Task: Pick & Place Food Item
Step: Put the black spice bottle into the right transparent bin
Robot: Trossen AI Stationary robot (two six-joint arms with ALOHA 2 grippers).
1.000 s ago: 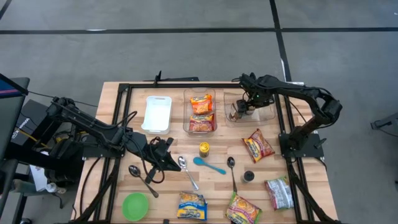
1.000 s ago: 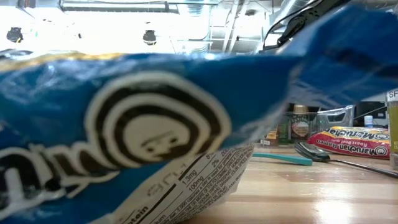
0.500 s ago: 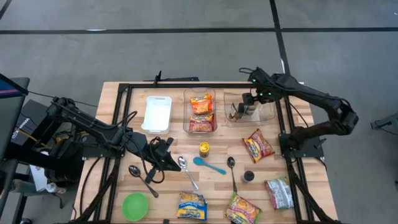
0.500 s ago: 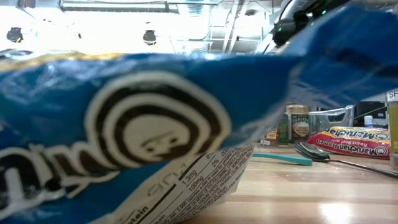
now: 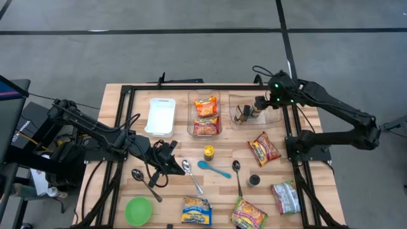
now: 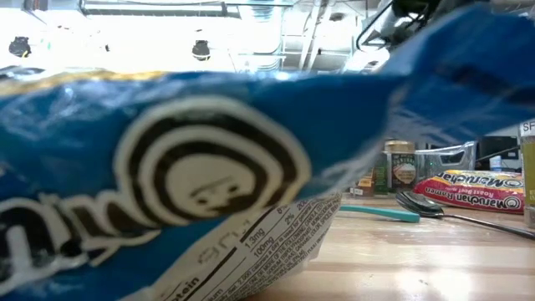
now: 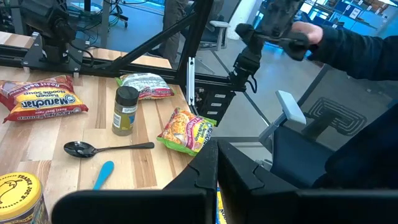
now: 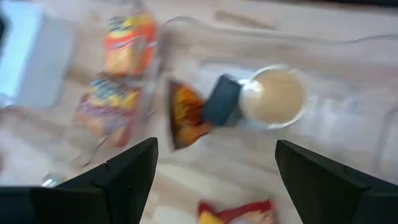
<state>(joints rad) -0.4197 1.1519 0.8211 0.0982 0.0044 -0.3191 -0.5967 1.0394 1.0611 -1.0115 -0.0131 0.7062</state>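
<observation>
Spice jar [image 5: 240,114] left in bin; right end effector [image 5: 259,104] has withdrawn.

Even bright overhead light, right wrist view motion-blurred, blue packet [image 6: 209,192] blocking low view, ceiling glare

The right gripper [image 5: 256,105] hangs raised with its two dark fingers [image 8: 118,177] spread wide and nothing between them, its arm bent back to the base behind it. The left gripper [image 5: 170,164] stays raised with jaws closed, its arm stretched out behind the wrist.
</observation>
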